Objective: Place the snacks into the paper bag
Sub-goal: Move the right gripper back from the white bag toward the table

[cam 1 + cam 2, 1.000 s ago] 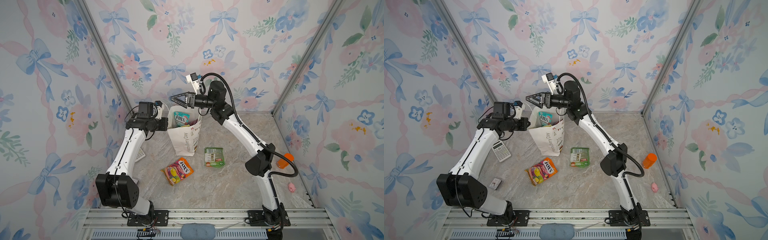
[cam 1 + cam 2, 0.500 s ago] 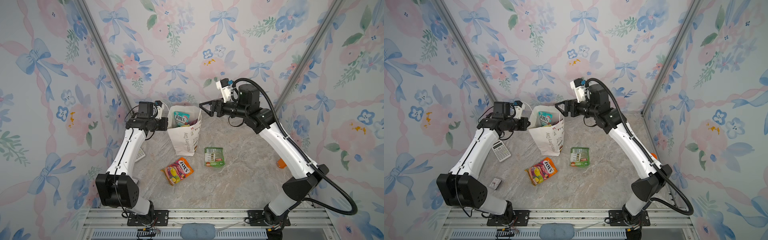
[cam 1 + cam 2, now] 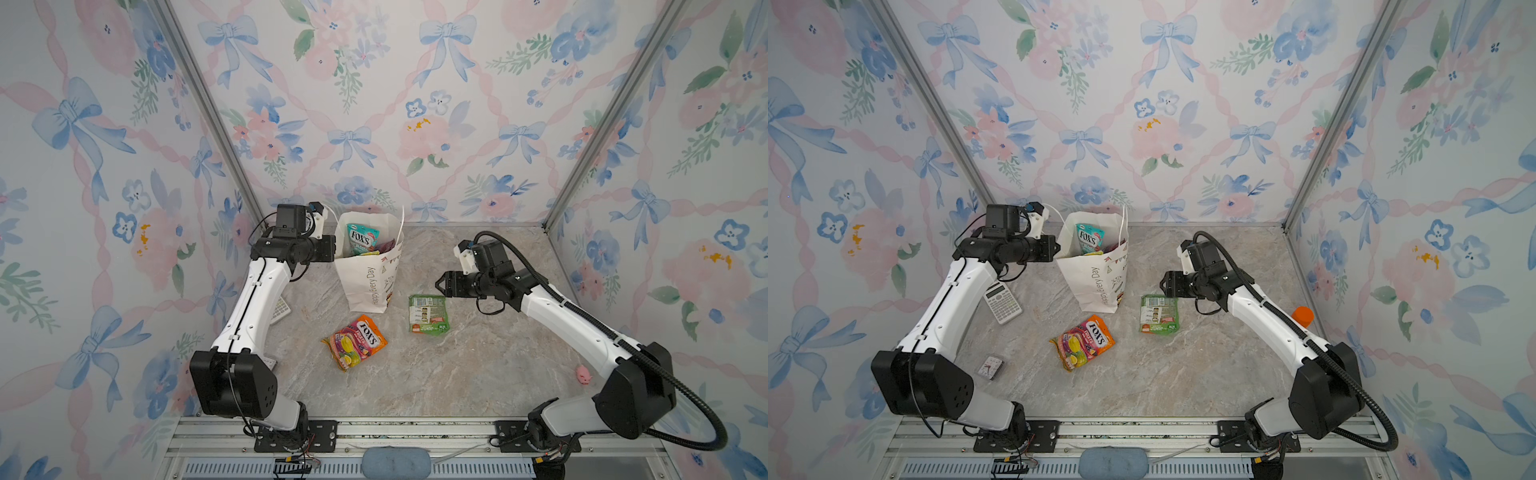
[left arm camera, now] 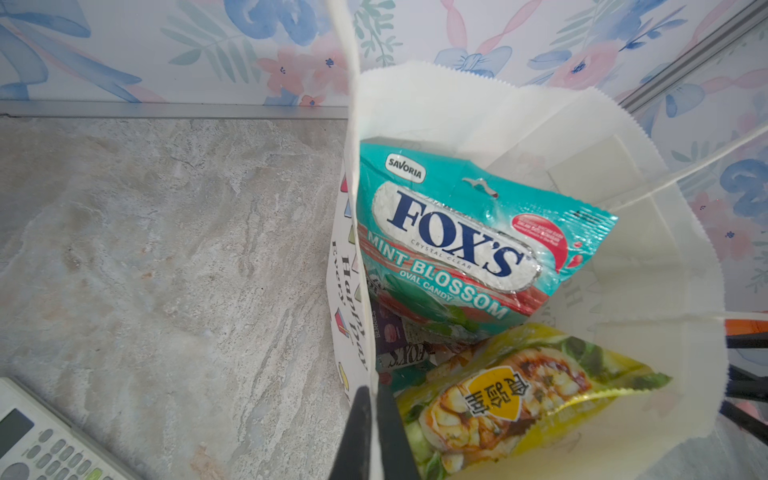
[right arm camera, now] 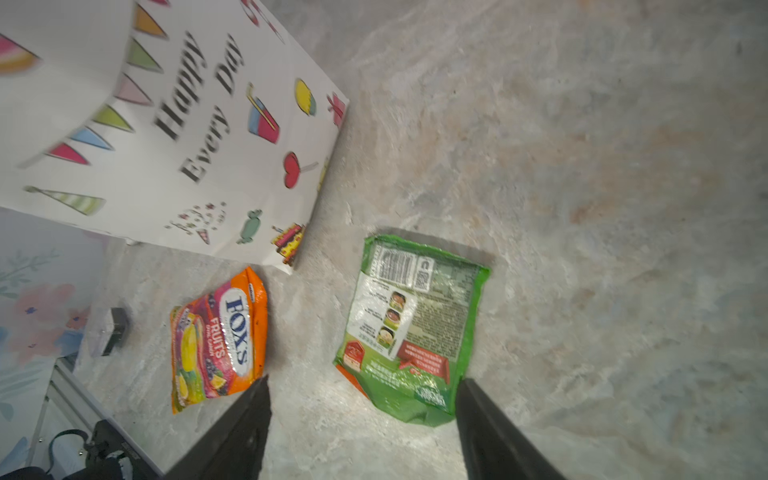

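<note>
The white paper bag [image 3: 370, 270] [image 3: 1096, 274] stands upright at the back of the table. My left gripper [image 4: 372, 399] is shut on its near rim [image 3: 334, 249]. Inside lie a teal FOX'S packet [image 4: 465, 241], a yellow packet [image 4: 519, 395] and a purple one [image 4: 392, 336] underneath. On the table in front lie a green packet [image 3: 428, 313] [image 5: 415, 328] and an orange FOX'S packet [image 3: 355, 341] [image 5: 218, 345]. My right gripper [image 3: 439, 284] [image 5: 361, 386] hovers open and empty just beyond the green packet's far end.
A calculator [image 3: 1003, 302] lies under the left arm, with a small dark clock [image 3: 990, 368] nearer the front. An orange-capped bottle [image 3: 1303, 316] stands behind the right arm by the right wall. A pink pig toy [image 3: 584, 374] sits at the right.
My right arm swung away from above the bag, rightward and down to hover near the green packet, and its jaws narrowed somewhat. The left arm has not moved.
</note>
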Action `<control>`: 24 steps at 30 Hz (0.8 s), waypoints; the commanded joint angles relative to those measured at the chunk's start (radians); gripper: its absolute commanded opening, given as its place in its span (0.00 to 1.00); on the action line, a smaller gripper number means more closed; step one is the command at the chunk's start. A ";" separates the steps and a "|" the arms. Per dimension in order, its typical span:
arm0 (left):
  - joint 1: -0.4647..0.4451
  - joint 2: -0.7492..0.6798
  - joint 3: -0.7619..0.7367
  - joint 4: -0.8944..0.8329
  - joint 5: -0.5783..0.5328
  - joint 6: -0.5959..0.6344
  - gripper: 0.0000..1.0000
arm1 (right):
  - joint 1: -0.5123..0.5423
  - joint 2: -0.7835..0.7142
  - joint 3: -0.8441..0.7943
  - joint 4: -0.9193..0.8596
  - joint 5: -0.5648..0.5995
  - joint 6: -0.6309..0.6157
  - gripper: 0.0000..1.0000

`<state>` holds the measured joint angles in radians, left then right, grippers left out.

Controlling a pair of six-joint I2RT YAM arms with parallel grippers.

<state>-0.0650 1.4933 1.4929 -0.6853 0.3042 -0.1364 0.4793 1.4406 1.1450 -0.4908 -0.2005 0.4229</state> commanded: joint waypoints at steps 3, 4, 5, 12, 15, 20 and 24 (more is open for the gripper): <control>0.010 -0.041 -0.006 0.050 0.001 -0.009 0.00 | 0.001 -0.012 -0.127 0.093 0.000 0.114 0.70; 0.010 -0.042 -0.006 0.050 0.001 -0.010 0.00 | 0.005 -0.005 -0.151 0.110 -0.001 0.134 0.70; 0.010 -0.041 -0.005 0.050 0.001 -0.010 0.00 | 0.013 0.000 -0.166 0.125 -0.002 0.148 0.69; 0.010 -0.036 -0.008 0.052 -0.002 -0.011 0.00 | 0.161 0.081 -0.176 0.246 -0.042 0.249 0.66; 0.010 -0.037 -0.007 0.052 -0.002 -0.009 0.00 | 0.212 0.150 -0.158 0.301 -0.088 0.277 0.65; 0.010 -0.038 -0.008 0.052 0.006 -0.011 0.00 | 0.246 0.288 -0.099 0.339 -0.226 0.261 0.63; 0.010 -0.041 -0.007 0.052 0.007 -0.008 0.00 | 0.276 0.364 -0.070 0.383 -0.300 0.285 0.62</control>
<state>-0.0650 1.4887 1.4879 -0.6819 0.3046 -0.1364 0.7307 1.7779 1.0386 -0.1577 -0.4156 0.6815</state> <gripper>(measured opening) 0.047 0.620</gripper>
